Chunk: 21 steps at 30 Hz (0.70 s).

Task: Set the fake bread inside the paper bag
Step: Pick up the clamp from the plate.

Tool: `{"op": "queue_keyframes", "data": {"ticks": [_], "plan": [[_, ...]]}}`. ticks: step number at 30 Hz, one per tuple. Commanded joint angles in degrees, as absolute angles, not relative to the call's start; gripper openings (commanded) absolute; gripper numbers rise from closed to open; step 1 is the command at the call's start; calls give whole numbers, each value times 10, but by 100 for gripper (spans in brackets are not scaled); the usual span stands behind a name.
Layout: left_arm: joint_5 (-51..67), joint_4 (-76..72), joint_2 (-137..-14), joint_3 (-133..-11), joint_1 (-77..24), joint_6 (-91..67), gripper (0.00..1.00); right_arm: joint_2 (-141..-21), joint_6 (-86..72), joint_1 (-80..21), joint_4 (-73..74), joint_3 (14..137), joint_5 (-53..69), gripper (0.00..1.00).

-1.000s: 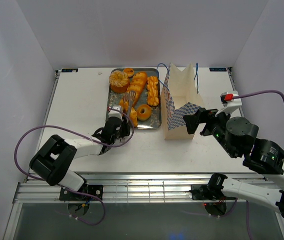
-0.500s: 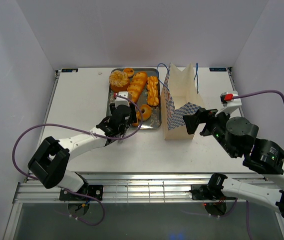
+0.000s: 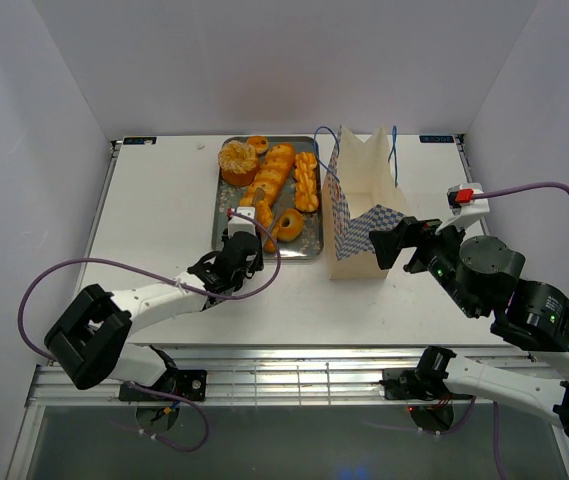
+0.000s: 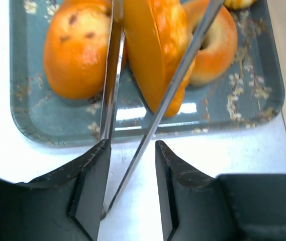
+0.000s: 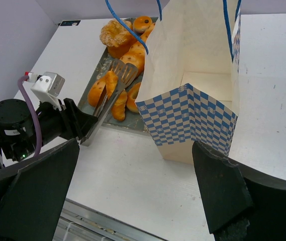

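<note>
One pastry point(image 4: 155, 55) between the tongs point(image 4: 183, 65) runs off-frame.

An overhead camera behind the arms looks down on the whole surface point(image 3: 164, 230), the left wrist camera peers close past its fingers point(image 4: 90, 191) and tongs point(image 4: 173, 85) at the tray point(image 4: 243, 100), and the right wrist camera, farther back, faces the bag point(image 5: 193, 120) and the same tray.

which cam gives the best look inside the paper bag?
Right wrist. It looks down into the open mouth of the upright cream paper bag with blue-checkered band, showing inner walls and floor, with nothing visible inside. Top external shows it whole but small. Left wrist catches only a tan sliver at its right edge.
</note>
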<state>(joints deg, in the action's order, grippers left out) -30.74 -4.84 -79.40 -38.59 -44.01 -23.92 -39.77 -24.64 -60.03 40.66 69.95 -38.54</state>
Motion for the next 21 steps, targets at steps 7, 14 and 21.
{"op": "queue_keyframes", "data": {"ticks": [7,14,21], "plan": [[-245,-91,-792,-378,-441,-221,55,-393,-253,-601,403,700,-378,99],[-235,-108,-834,-391,-437,-205,53,-390,-255,-600,406,704,-378,99],[-205,-137,-859,-388,-420,-187,44,-391,-255,-600,410,708,-378,99]]}}
